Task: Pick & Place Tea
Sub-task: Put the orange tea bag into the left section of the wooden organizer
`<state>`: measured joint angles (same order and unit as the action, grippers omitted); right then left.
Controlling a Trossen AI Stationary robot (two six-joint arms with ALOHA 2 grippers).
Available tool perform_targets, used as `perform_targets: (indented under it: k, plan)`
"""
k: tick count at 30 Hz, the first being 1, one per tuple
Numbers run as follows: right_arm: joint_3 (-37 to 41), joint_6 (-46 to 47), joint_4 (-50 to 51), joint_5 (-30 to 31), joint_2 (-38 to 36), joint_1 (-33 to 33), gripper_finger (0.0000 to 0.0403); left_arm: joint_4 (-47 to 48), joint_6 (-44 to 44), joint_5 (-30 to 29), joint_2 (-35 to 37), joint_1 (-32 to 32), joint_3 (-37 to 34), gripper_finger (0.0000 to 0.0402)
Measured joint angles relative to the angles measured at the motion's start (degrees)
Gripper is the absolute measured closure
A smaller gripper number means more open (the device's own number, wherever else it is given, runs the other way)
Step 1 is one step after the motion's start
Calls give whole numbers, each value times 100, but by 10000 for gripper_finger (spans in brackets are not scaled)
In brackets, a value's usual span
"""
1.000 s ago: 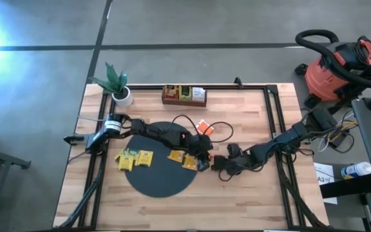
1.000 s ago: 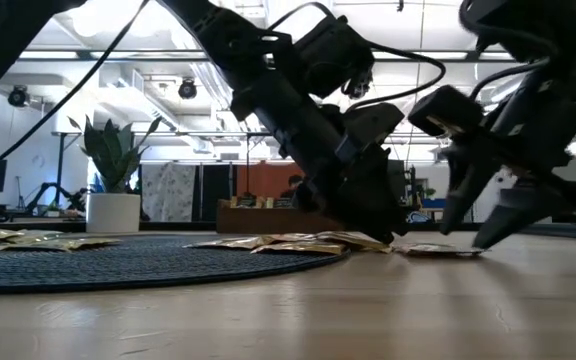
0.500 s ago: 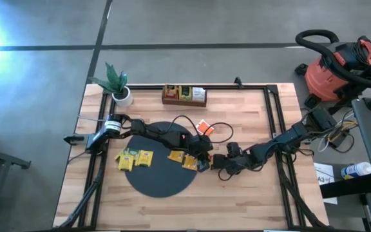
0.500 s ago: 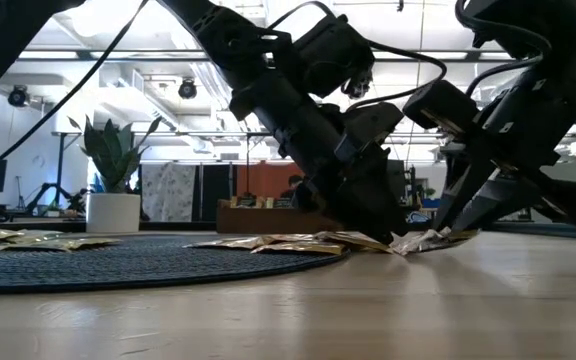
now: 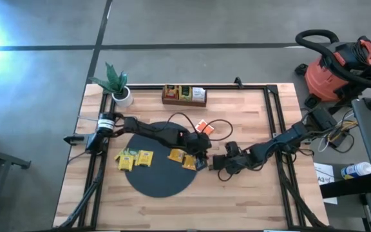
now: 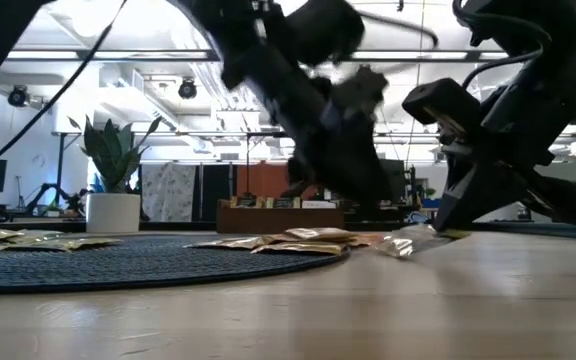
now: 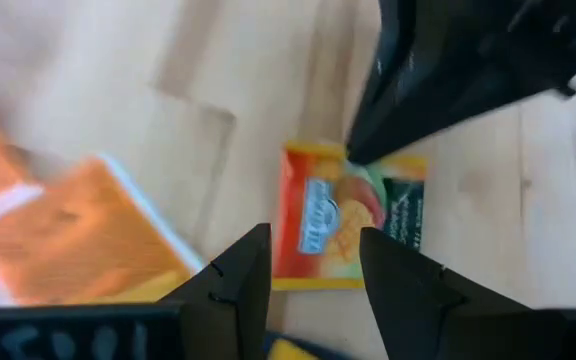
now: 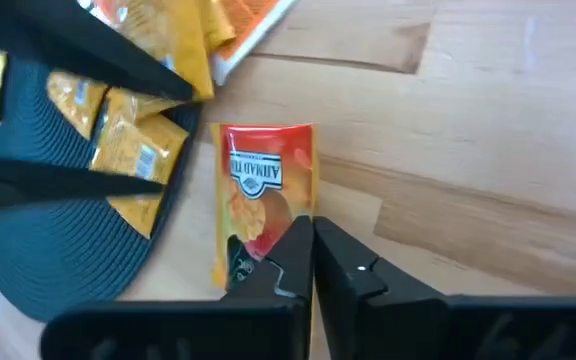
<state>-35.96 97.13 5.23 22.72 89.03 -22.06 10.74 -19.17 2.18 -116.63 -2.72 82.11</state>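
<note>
A red-and-orange tea packet (image 8: 261,195) lies on the wood just past the right rim of the black round mat (image 5: 161,175). My right gripper (image 8: 313,262) reaches in from the table's right and is shut on it. My left gripper (image 7: 313,272) hangs open a little above the same packet (image 7: 343,215), its fingers to either side and clear of it. Several yellow tea packets (image 5: 136,158) lie flat on the mat, with more (image 8: 133,135) at its right rim. My right gripper pinches the tea packet between its two fingers at one end, near a corner (image 8: 290,226). The fingers slant down from the table's right side. In the low view the held end (image 6: 430,236) is raised a little and the other end (image 6: 393,246) rests on the table.
A brown wooden compartment tray (image 5: 183,95) stands at the far edge, with a potted plant (image 5: 116,87) at the far left corner. A flat orange packet lies behind the grippers, and my left arm's black cable loops in the air. A red vacuum (image 5: 340,67) stands off the table's right.
My right gripper has shut on the tea packet beside the mat, whose held end has come up off the wood. My left gripper, still open, has risen away from the packet.
</note>
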Motion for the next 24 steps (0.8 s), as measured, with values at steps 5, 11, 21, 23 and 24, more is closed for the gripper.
perform_targets:
  k: [5, 11, 21, 23, 24]
  plan:
    - [-16, -399, -7, 13, -154, 17, 394, 406, 294, -493, 581, 25, 2, 252]
    - [-18, -1017, -39, 178, -529, 66, 394, 630, 298, -587, 843, 42, 5, 252]
    - [-111, -2892, 587, -431, -1492, 350, 394, 955, 259, -1036, 1116, 30, 2, 252]
    - [-120, -3111, 872, -917, -1478, 503, 394, 939, 259, -1036, 1170, 42, 2, 252]
    - [-114, -3244, 928, -1201, -1427, 573, 394, 919, 258, -1037, 1179, 42, 3, 252]
